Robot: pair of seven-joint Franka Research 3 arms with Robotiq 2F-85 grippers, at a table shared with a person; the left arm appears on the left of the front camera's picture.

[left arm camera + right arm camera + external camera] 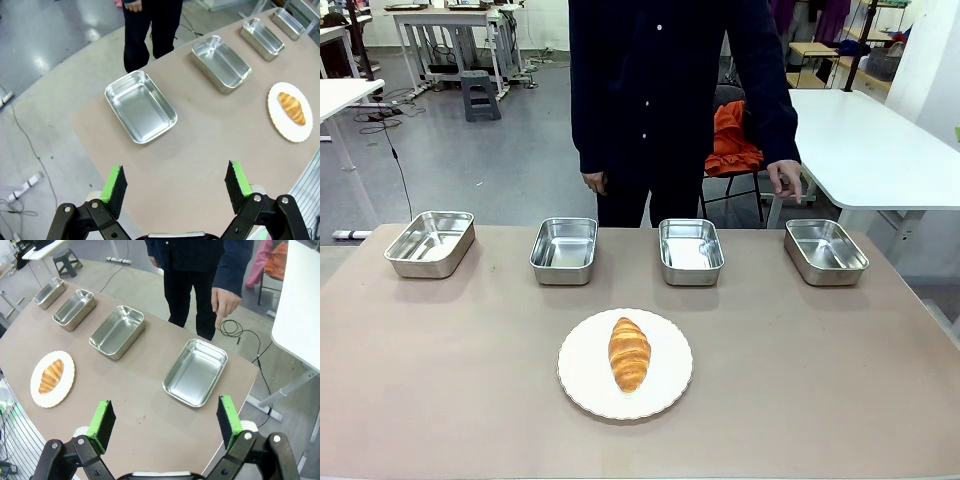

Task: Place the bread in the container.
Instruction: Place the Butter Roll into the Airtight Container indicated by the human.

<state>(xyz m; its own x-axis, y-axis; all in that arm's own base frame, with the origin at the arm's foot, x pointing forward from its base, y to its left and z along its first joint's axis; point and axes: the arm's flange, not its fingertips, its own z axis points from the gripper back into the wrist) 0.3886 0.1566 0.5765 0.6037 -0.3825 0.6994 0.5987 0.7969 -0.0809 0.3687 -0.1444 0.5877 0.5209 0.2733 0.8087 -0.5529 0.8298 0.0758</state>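
Observation:
The bread, a golden-brown croissant [630, 353] [291, 107] [51, 376], lies on a round white plate [582, 388] at the table's near middle. Behind it stands a row of several alike steel trays, all empty. The rightmost container [826, 250] [196, 371] is the one nearest the person's hand [783, 180] [225, 300], whose index finger points down beside it. My left gripper [175, 172] hovers open high above the table's left end, near the leftmost tray [141, 106]. Above the right end, my right gripper [165, 410] also hangs open, holding nothing.
The other trays [430, 243] [564, 250] [690, 250] stand evenly spaced along the far side. The person stands behind the far edge at the middle. A white table [880, 150] and a chair with orange cloth [732, 145] are beyond the right end.

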